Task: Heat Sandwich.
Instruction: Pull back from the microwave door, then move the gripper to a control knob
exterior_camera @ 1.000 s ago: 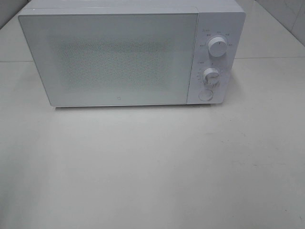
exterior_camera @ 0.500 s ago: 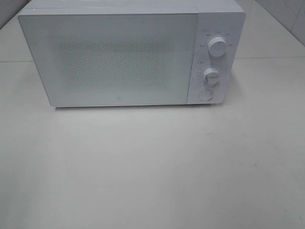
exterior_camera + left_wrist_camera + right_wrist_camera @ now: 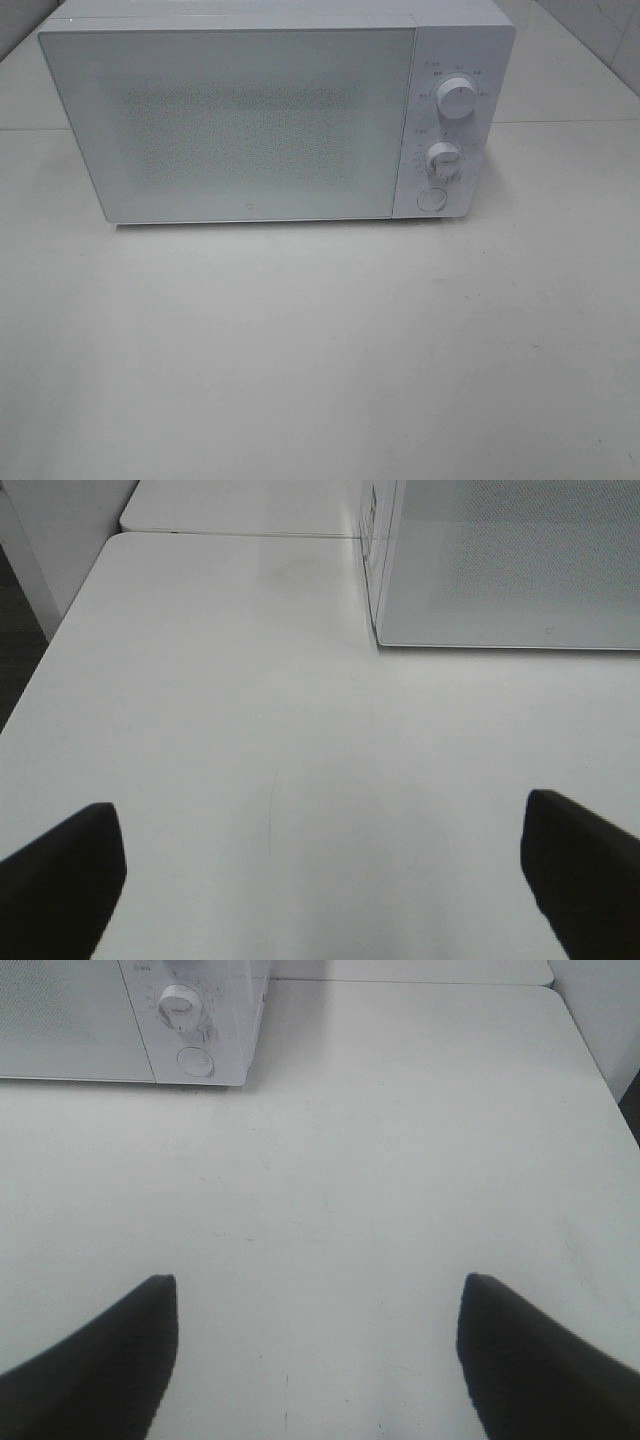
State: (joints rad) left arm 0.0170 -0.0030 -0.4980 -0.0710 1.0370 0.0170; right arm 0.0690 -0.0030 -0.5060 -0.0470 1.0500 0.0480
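Observation:
A white microwave (image 3: 270,115) stands at the back of the table with its door shut; its two dials (image 3: 457,100) and round button (image 3: 432,199) are on the right side. The sandwich is out of view. Neither gripper shows in the exterior high view. In the left wrist view my left gripper (image 3: 320,875) is open over bare table, with the microwave's left front corner (image 3: 385,630) ahead of it. In the right wrist view my right gripper (image 3: 318,1345) is open over bare table, the microwave's control panel (image 3: 190,1020) ahead of it. Nothing lies between either pair of fingers.
The white table (image 3: 320,350) stretches in front of the microwave. A seam between table tops runs behind it (image 3: 240,534). The table's left edge (image 3: 40,680) and right edge (image 3: 600,1070) drop to a dark floor.

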